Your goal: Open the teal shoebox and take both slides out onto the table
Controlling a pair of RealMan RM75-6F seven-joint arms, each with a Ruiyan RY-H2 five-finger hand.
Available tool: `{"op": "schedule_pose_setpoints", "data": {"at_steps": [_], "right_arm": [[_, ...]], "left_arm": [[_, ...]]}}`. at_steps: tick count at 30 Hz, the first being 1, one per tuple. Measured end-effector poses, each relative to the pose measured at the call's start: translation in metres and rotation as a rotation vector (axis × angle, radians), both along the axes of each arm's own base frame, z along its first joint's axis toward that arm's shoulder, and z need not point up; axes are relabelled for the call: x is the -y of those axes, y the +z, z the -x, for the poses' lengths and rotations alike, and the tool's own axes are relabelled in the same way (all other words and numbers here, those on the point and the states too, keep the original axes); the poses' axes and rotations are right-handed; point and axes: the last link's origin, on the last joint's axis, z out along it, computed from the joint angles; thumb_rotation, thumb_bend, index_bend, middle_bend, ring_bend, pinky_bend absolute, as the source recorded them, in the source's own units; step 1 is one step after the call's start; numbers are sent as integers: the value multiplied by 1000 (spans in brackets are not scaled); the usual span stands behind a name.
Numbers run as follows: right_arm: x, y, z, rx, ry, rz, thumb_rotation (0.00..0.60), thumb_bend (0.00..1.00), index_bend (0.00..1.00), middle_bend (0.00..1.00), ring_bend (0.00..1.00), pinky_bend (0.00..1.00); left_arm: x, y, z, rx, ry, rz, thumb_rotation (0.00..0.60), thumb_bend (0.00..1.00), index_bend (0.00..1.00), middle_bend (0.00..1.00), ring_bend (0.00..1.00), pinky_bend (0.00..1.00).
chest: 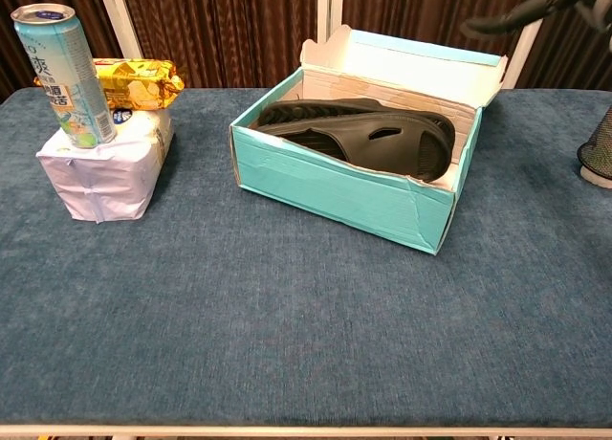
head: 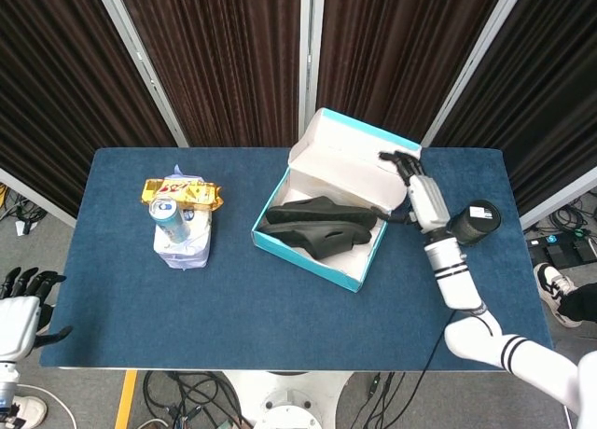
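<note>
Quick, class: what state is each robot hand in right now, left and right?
Left hand: open, holding nothing, off the table's near-left corner.
Right hand: open, fingers spread over the teal shoebox lid, holding nothing.

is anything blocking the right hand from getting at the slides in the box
Nothing visible does. The lid is folded back, the slides lie uncovered in the box, and the right hand hovers at the lid's right end, above them.
</note>
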Motion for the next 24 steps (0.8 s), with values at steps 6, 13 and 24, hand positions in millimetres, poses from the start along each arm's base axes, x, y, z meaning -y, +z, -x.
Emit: {"op": "schedule_pose_setpoints", "data": {"at_steps": [6, 13, 24], "right_arm": [[-21, -30, -16, -252, 63, -196, 600, 51, 289, 257, 172, 270], [-25, -57, -30, -408, 83, -278, 600, 38, 270, 243, 148, 232], [-22, -64, -39, -411, 69, -244, 600, 38, 210, 209, 116, 226]], "left_arm": [[4, -1, 5, 6, 15, 0, 600, 0, 234, 180, 93, 55], [5, -1, 11, 9, 24, -3, 600, 0, 234, 180, 93, 55], [4, -4, 16, 20, 28, 4, 600, 0, 234, 180, 93, 55]]}}
